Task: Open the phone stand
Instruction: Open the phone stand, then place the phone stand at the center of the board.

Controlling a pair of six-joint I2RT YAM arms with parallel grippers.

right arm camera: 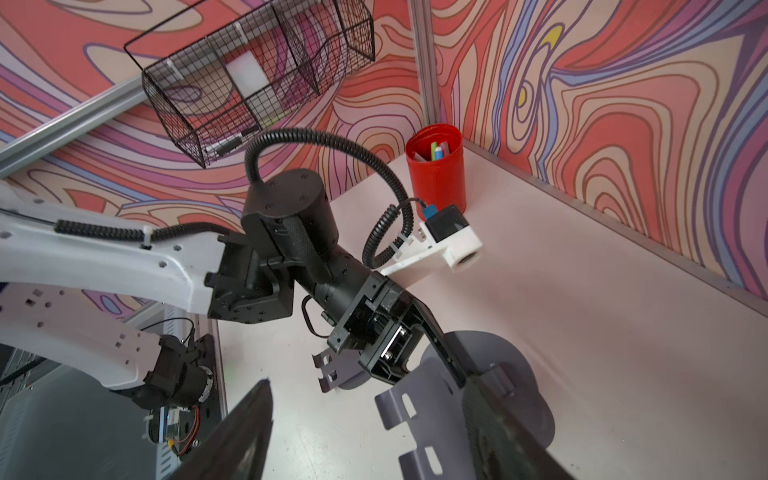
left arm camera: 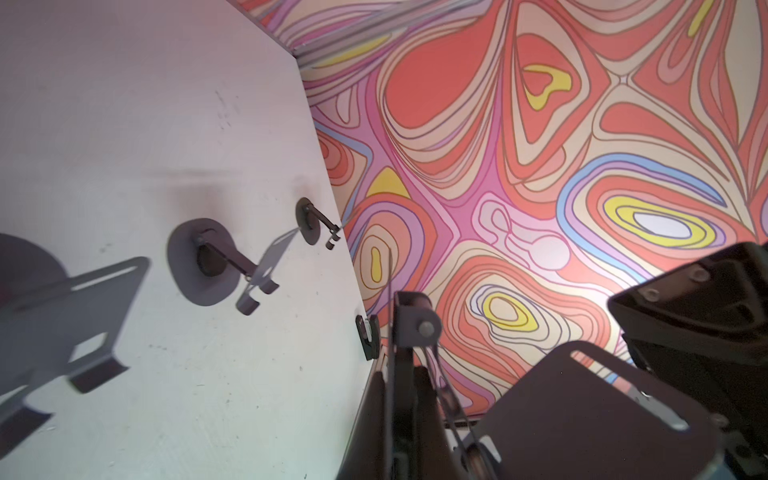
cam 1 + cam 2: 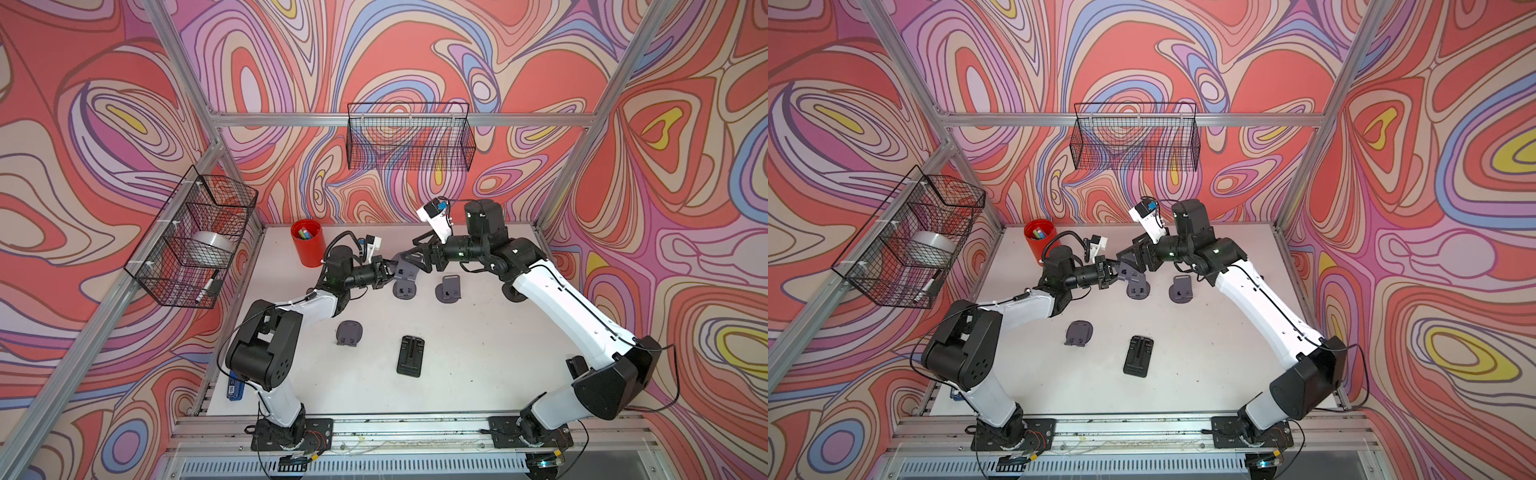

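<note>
Swirl-patterned walls (image 3: 415, 50) and aluminium framing (image 3: 332, 120) enclose a white, seemingly scuffed tabletop (image 3: 478, 332) under even light.

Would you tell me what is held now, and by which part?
The left gripper holds a grey phone stand by its round base; the right gripper stands open.

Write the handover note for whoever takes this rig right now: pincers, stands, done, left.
Left pincer: shut on the held grey stand, which is up off the table.
Right pincer: open at that stand's plate; contact unclear.
Done: the held stand looks unfolded, its plate swung away from the base. An open grey stand and a second open stand are upright on the table.
Left: set the held one down. The flat black stand lies folded.
</note>
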